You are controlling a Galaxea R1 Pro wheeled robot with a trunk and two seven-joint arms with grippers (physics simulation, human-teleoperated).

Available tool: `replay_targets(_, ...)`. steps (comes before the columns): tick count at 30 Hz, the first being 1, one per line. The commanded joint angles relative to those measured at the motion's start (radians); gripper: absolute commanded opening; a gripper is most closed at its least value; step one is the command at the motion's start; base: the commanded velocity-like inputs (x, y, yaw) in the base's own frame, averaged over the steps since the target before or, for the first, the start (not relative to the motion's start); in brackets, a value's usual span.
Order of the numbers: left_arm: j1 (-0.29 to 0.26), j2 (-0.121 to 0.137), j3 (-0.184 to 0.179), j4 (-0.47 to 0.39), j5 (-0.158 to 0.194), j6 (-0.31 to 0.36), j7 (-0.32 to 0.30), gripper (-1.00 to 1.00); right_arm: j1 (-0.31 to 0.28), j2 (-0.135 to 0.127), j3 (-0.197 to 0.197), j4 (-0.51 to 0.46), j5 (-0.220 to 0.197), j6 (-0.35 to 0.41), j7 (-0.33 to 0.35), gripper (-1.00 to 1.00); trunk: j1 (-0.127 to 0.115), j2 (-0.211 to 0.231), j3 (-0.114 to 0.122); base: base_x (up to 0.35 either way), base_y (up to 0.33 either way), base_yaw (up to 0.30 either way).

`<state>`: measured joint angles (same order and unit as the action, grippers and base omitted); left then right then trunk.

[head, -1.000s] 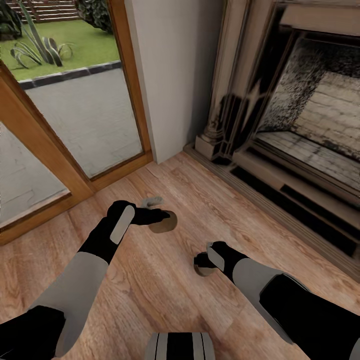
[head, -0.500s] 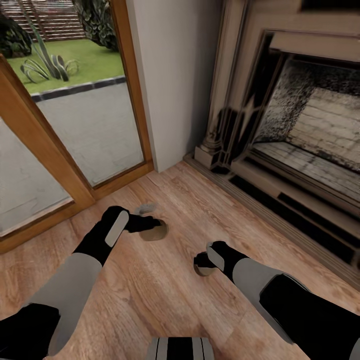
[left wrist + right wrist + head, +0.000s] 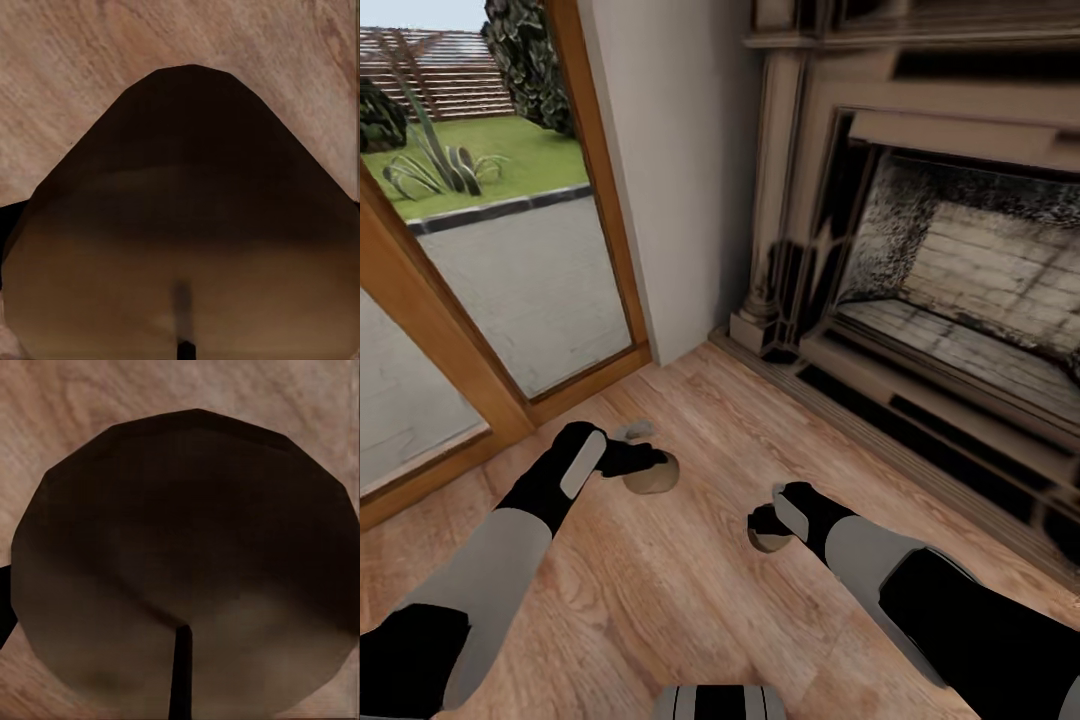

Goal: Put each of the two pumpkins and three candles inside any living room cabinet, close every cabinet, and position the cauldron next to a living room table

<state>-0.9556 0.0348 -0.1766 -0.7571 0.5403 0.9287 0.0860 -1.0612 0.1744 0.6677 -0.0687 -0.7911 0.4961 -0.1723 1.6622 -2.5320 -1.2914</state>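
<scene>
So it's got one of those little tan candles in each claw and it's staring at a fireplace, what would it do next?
Probably turn away and drive off to find the cabinet. Each claw, left and right, seems to hold a candle over bare wood floor, and ahead stand just a fireplace and a glass door, nowhere to stow them.

In the head view we see the left gripper (image 3: 643, 462) covering only part of one candle (image 3: 653, 477), and the right gripper (image 3: 765, 522) hiding nearly all of another candle (image 3: 768, 543). Both wrist views sit so close that each candle (image 3: 180, 247) (image 3: 187, 562) is probably cropped, its fingers unreadable.
</scene>
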Motion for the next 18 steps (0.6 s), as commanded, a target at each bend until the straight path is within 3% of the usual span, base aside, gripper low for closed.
replay_targets(1,0.000,0.002,-0.004,0.004,0.015,-0.001,0.009,-1.00,0.000,0.000,0.007,-0.002,-0.011,0.004,-0.007,-1.00,-0.001,0.000,0.004,0.000,0.000,-0.264)
replay_targets(10,0.000,0.020,-0.004,0.042,0.015,-0.009,0.007,-1.00,0.000,0.000,0.008,-0.002,-0.011,0.004,-0.004,-1.00,-0.005,0.002,0.046,0.000,0.000,-0.255)
replay_targets(18,0.000,0.023,-0.006,0.066,0.015,-0.010,0.007,-1.00,0.000,0.000,0.007,-0.002,-0.011,0.004,-0.003,-1.00,-0.008,0.004,0.077,0.000,0.000,-0.030)
